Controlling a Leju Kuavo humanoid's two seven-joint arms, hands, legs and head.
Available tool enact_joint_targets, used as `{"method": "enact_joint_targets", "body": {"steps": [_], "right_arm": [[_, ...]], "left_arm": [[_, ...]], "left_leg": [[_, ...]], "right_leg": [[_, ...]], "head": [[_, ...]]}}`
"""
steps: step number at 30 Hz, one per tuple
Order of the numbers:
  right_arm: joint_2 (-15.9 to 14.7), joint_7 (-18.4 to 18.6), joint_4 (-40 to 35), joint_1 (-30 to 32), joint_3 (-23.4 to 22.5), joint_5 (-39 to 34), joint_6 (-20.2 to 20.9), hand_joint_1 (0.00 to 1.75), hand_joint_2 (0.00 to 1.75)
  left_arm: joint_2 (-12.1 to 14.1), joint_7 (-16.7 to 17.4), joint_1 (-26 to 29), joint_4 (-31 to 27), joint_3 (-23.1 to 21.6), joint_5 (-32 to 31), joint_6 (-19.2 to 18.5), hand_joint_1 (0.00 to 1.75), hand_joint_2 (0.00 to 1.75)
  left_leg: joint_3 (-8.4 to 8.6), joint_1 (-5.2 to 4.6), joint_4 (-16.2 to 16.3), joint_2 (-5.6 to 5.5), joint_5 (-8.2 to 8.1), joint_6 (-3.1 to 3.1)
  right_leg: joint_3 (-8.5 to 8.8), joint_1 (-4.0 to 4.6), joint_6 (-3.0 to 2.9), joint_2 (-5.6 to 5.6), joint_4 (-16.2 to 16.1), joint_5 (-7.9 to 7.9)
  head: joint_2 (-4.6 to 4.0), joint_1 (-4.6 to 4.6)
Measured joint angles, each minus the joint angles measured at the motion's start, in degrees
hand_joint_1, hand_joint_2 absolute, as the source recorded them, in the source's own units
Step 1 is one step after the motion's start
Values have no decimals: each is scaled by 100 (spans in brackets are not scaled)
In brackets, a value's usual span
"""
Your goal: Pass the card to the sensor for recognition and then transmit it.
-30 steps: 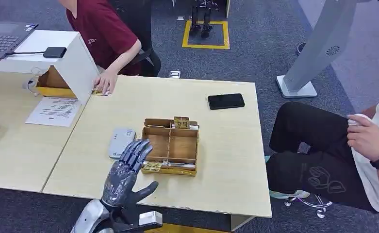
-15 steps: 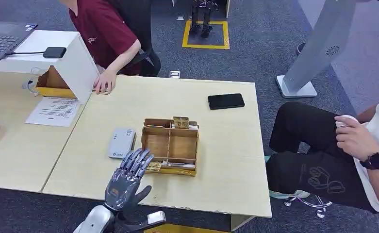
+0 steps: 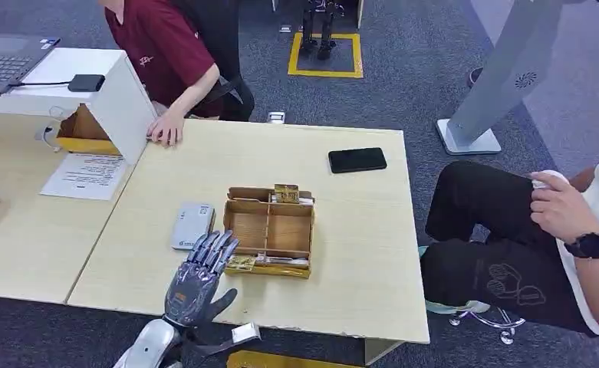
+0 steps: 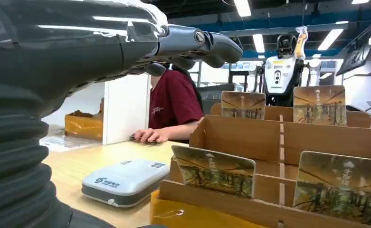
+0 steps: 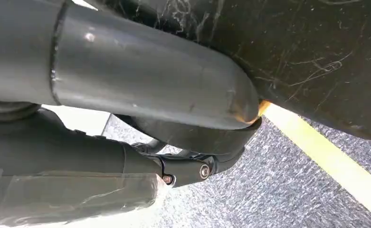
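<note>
At the near edge of the worktop (image 3: pixel 166 176), left hand (image 3: pixel 196 277) hovers palm down, fingers (image 3: pixel 218 247) spread and stretched forward, holding nothing. Fingertips sit just over the near left corner of the cardboard box (image 3: pixel 269 230), by the card (image 3: pixel 241 263) standing in its front slot. Left wrist view: that card (image 4: pixel 213 171) upright in the front row, a second card (image 4: pixel 340 187) beside it, two more at the back wall. Sensor (image 3: pixel 192 225), a flat grey-white pad, lies just left of the box, apart from it, beyond the fingers.

Right hand (image 5: pixel 79 190) hangs low beside dark body parts above carpet with a yellow line; cannot tell how its fingers lie.

Open wood to the right of the box as far as the worktop's right edge; black phone (image 3: pixel 357 159) well apart near the far edge. White divider (image 3: pixel 123 103) at far left, a person's hand (image 3: pixel 166 130) resting beside it. Seated person (image 3: pixel 511 245) just off the right edge.
</note>
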Motion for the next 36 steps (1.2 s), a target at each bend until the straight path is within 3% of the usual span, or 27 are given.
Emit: {"method": "enact_joint_targets", "body": {"steps": [14, 30, 31, 36], "right_arm": [[0, 7, 0, -10, 39, 52, 11, 0, 0], [0, 7, 0, -18, 90, 168, 7, 0, 0], [0, 4, 0, -18, 92, 175, 0, 0, 0], [0, 7, 0, -18, 94, 230, -7, 0, 0]], "left_arm": [[-282, -155, -304, 72, 22, 415, -15, 0, 175], [-428, -72, -522, 813, 35, 586, -2, 0, 175], [-433, -79, -523, 837, 35, 608, -2, 175, 175], [-446, -260, -524, 911, 39, 931, -37, 175, 175]], "left_leg": [[0, 0, 1, -1, 0, 0], [0, 0, 1, 0, 0, 0], [-1, 0, 1, 0, 0, 0], [-1, 0, 1, 0, 0, 0]], "right_leg": [[0, 0, 0, -2, 0, 0], [0, 0, 0, -1, 0, 0], [0, 0, 0, 0, 0, 0], [0, 0, 0, -1, 0, 0]], "head": [[0, 0], [0, -2], [0, 0], [0, 0]]}}
